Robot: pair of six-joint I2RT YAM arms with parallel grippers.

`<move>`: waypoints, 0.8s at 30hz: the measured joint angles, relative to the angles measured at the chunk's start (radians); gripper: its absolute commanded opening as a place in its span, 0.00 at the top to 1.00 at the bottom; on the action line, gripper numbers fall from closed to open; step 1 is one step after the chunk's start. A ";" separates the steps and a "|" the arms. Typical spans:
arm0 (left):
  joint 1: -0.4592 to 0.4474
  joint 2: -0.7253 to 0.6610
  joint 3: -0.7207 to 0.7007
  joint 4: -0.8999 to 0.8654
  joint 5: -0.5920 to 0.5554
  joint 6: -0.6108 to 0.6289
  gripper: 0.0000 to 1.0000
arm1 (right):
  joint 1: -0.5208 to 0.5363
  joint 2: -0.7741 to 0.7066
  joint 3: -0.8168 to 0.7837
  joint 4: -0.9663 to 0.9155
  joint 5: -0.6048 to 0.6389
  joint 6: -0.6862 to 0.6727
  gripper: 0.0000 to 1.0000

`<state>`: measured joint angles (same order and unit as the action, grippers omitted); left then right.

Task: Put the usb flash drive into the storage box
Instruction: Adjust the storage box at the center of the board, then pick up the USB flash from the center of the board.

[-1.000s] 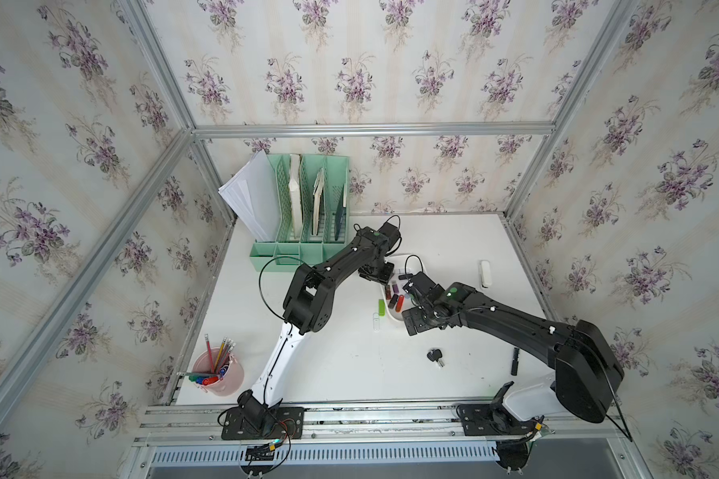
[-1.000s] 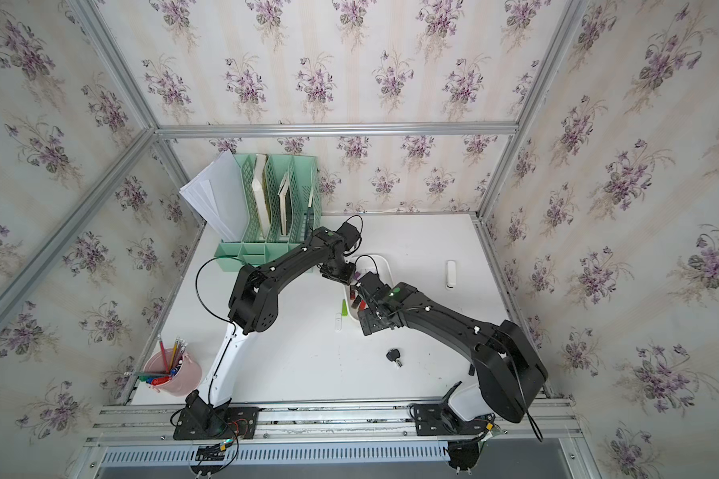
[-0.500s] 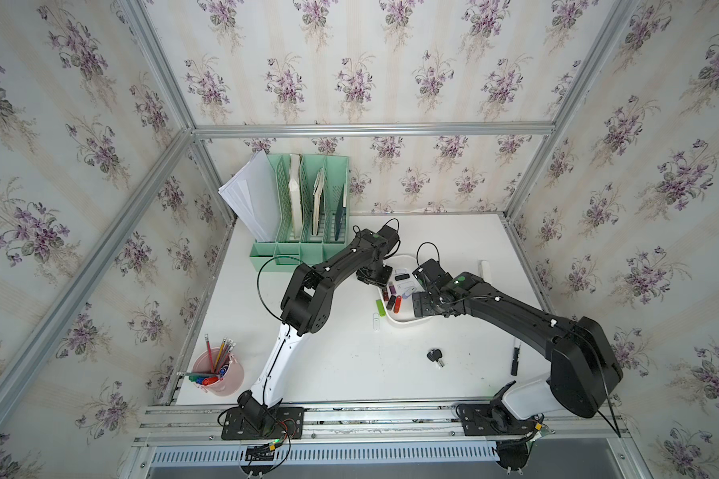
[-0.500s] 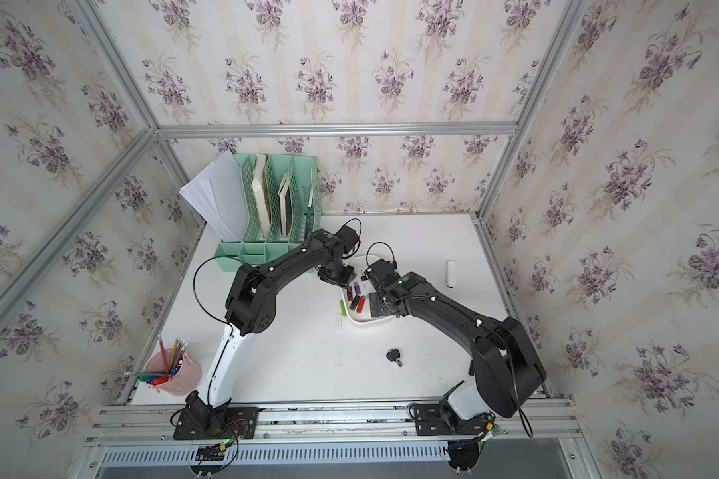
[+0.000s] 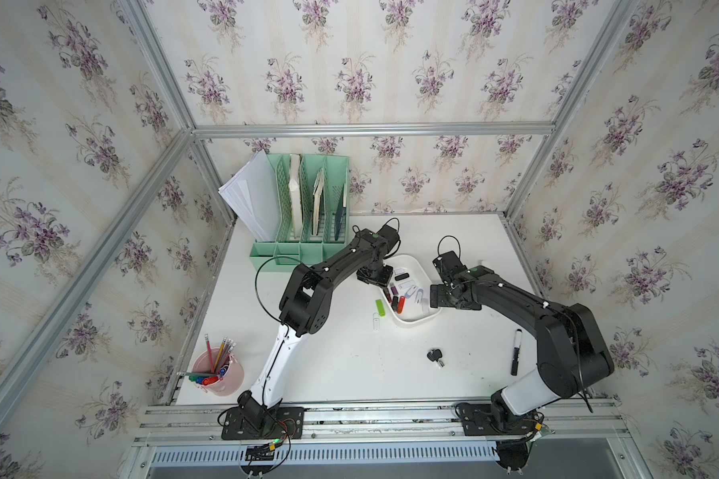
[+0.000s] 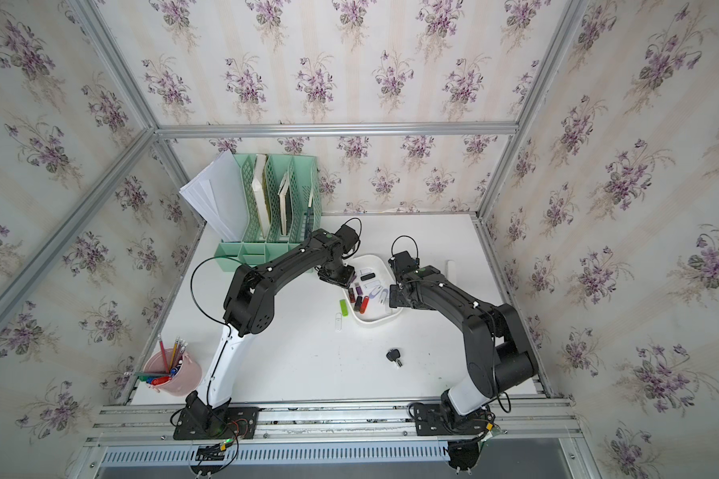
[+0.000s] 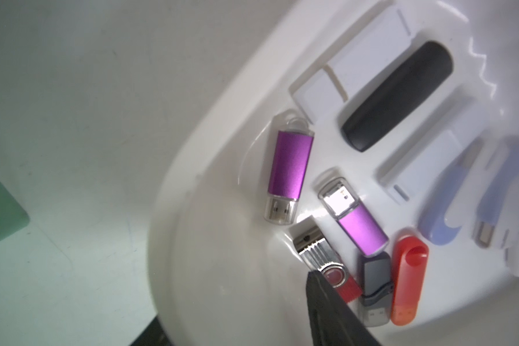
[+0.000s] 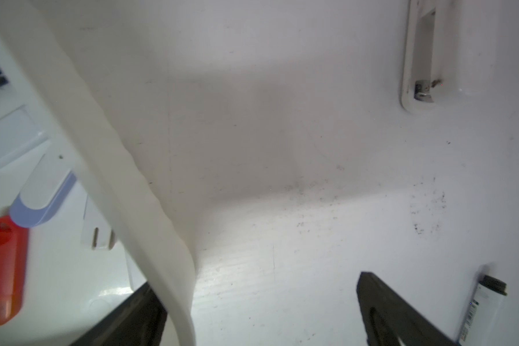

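Note:
The storage box (image 5: 414,316), a shallow white tub, sits mid-table and holds several usb flash drives: purple (image 7: 288,161), black (image 7: 396,96), red (image 7: 408,275) and a silver-red swivel one (image 7: 321,254). A green flash drive (image 5: 380,307) and a white one (image 5: 375,322) lie on the table just left of the box. My left gripper (image 5: 375,275) hangs open over the box's left rim, one fingertip (image 7: 327,299) at the swivel drive. My right gripper (image 8: 261,317) is open and straddles the box's right wall (image 8: 117,167), holding nothing.
A white stapler lies right of the box. Keys (image 5: 435,356) and a black marker (image 5: 515,352) lie nearer the front. The mint file organizer (image 5: 304,207) stands at the back left, the pink pen cup (image 5: 219,373) at the front left.
My right gripper has moved from over the box's front part to the right, to its right wall. The left gripper has stayed at the left rim.

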<state>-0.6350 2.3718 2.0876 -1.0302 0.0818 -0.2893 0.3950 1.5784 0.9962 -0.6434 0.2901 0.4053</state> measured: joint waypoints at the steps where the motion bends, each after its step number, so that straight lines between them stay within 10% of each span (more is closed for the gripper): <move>1: 0.000 -0.006 -0.009 0.002 0.001 -0.001 0.42 | -0.012 0.008 0.002 0.005 -0.004 -0.013 0.00; 24: -0.072 -0.072 -0.082 0.035 0.070 -0.059 0.36 | -0.213 0.282 0.317 0.061 0.013 -0.196 0.00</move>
<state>-0.7071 2.2993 2.0056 -0.9947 0.1516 -0.3481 0.1818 1.8599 1.3136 -0.5827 0.3027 0.2096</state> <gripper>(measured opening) 0.625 0.997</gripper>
